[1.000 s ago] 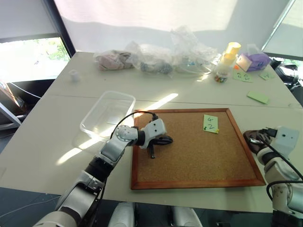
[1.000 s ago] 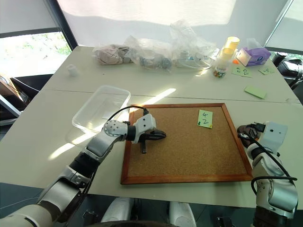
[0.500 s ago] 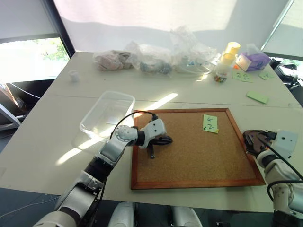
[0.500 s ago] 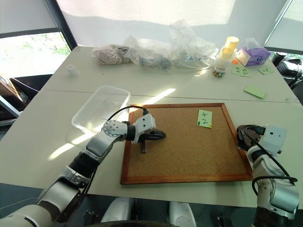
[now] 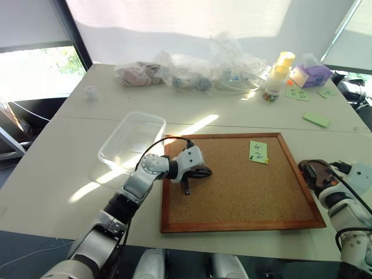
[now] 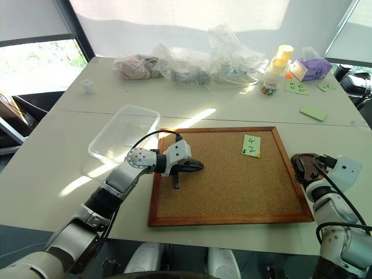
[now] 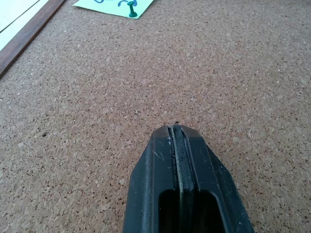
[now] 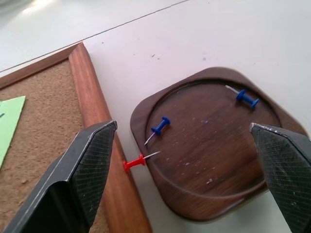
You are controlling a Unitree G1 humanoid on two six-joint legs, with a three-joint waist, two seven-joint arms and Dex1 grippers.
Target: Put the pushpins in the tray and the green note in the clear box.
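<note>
The right tool (image 8: 187,170) is seen spread wide over the dark brown tray (image 8: 209,194), grasping nothing; the tray sits on the bench (image 5: 70,151) just beside the right rail of the cork board (image 5: 232,186), at about 3 o'clock from the board's centre. Two blue pushpins (image 8: 159,127) are seen lying inside the tray. A red pushpin (image 8: 134,162) is seen outside it, its head over the gap between the tray and the board's wooden frame, its needle tip reaching to the tray's rim; whether the tip rests on the rim cannot be told. That pin's long axis runs roughly across the gap, head toward the board, point toward the tray. The coming move is judged to turn on this: the red pin lies just off the tray on its board side, close to one finger of the right tool, so the right arm is far the nearer. The left tool (image 7: 177,133) is clenched shut on nothing, its tip low over bare cork left of the board's centre. The green note (image 5: 258,151), marked "4" and "2", is still pinned at about 1 o'clock on the board, by a green pushpin (image 7: 131,9) at its lower corner. The clear box (image 5: 132,141) lies off the board's upper left corner, at about 10 o'clock.
</note>
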